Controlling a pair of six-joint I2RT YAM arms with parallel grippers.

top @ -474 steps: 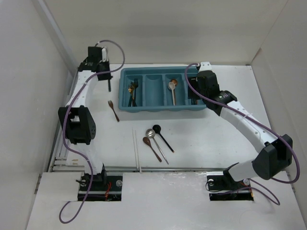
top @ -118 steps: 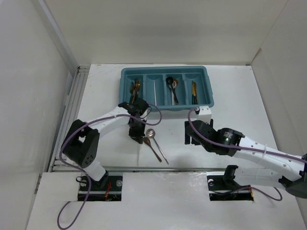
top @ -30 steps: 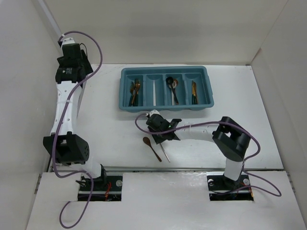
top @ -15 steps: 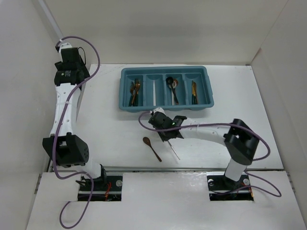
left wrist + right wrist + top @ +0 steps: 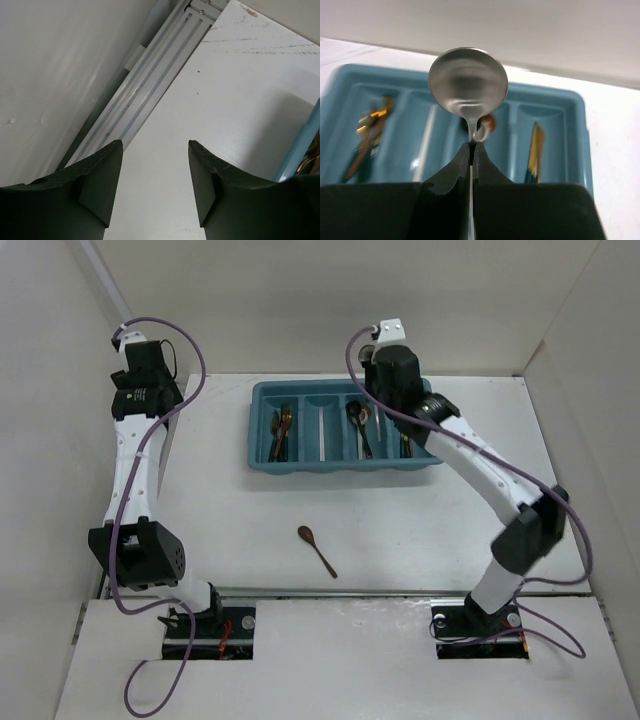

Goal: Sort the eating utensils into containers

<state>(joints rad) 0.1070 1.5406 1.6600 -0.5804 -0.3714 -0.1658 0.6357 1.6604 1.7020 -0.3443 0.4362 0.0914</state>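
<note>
My right gripper (image 5: pixel 471 147) is shut on the thin handle of a silver spoon (image 5: pixel 468 82), whose bowl sticks up past the fingertips. It hangs above the teal-blue tray (image 5: pixel 262 462), over the middle slots. In the right wrist view the slots hold copper and dark forks (image 5: pixel 372 125), white chopsticks (image 5: pixel 427 135), spoons (image 5: pixel 487 122) and a gold knife (image 5: pixel 535 145). A brown spoon (image 5: pixel 317 550) lies alone on the table in front of the tray. My left gripper (image 5: pixel 155 145) stands open and empty, raised at the table's far left corner.
An aluminium rail (image 5: pixel 150 85) runs along the table's left edge under the left gripper. The tray's corner (image 5: pixel 305 145) shows at the right of the left wrist view. White walls close in the table on three sides.
The right gripper shut on the silver spoon near the brown one, lifted it off the table and carried it back over the tray. The left arm moved up and to the left.
</note>
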